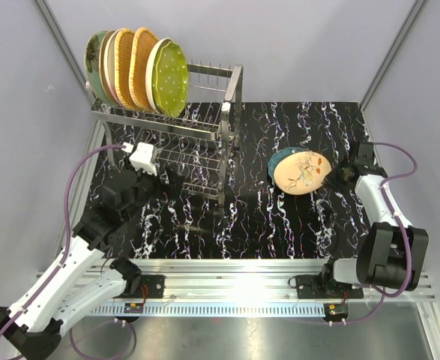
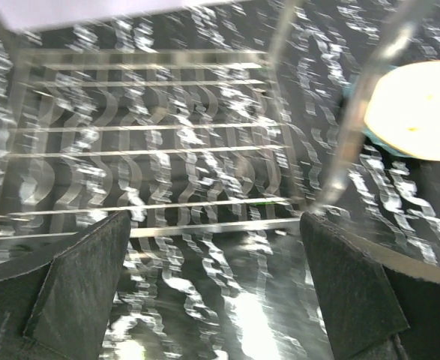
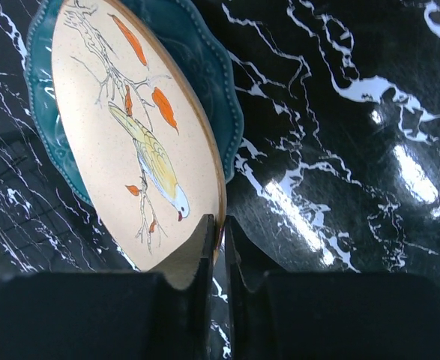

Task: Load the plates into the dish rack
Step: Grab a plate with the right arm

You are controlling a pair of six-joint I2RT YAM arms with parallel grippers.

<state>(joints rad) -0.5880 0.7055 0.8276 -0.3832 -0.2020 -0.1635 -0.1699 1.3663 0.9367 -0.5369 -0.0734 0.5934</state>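
Observation:
Several plates [image 1: 133,67] stand upright in the top tier of the dish rack [image 1: 205,127] at the back left: mint-green, cream, orange wicker and lime dotted. On the table right of the rack, a beige plate [image 1: 302,172] painted with a bird lies tilted over a teal plate [image 1: 277,161]. My right gripper [image 1: 338,174] is shut on the beige plate's right rim; in the right wrist view the gripper [image 3: 220,225] pinches that rim of the beige plate [image 3: 130,127] above the teal plate [image 3: 208,67]. My left gripper [image 1: 167,176] hangs open by the rack's lower tier, and the left wrist view shows this gripper [image 2: 216,247] holding nothing.
The rack's lower wire shelf [image 2: 152,150] fills the left wrist view, with a rack post [image 2: 369,97] at its right. Upright prongs [image 1: 208,75] on the top tier stand free right of the lime plate. Black marbled tabletop [image 1: 279,225] lies in front; grey walls close in both sides.

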